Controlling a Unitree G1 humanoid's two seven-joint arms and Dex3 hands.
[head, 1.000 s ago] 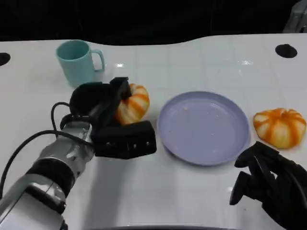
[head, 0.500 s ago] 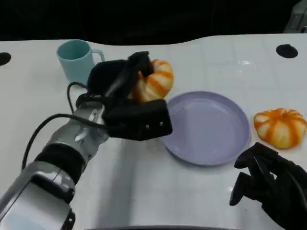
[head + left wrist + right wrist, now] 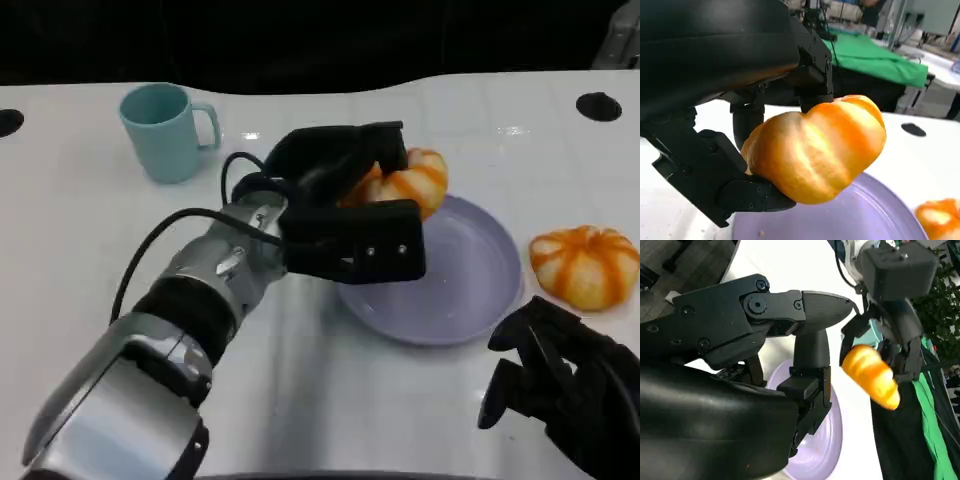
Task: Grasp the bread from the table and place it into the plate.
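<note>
My left hand (image 3: 345,215) grips an orange-and-cream striped bread (image 3: 408,183) and holds it in the air over the far left rim of the lilac plate (image 3: 470,290). In the left wrist view the bread (image 3: 817,147) sits between black fingers (image 3: 750,192), with the plate (image 3: 865,220) just below it. The right wrist view shows the same bread (image 3: 872,375) hanging above the plate (image 3: 820,440). My right hand (image 3: 560,385) hovers above the table's near right with fingers curled, holding nothing.
A second striped bread (image 3: 583,263) lies on the white table just right of the plate. A teal mug (image 3: 162,130) stands at the far left. A dark round hole (image 3: 597,105) marks the far right of the table.
My left hand has lifted the bread from beside the mug and carried it right, from left of the plate to above the plate's far left rim. The right hand has not moved.
</note>
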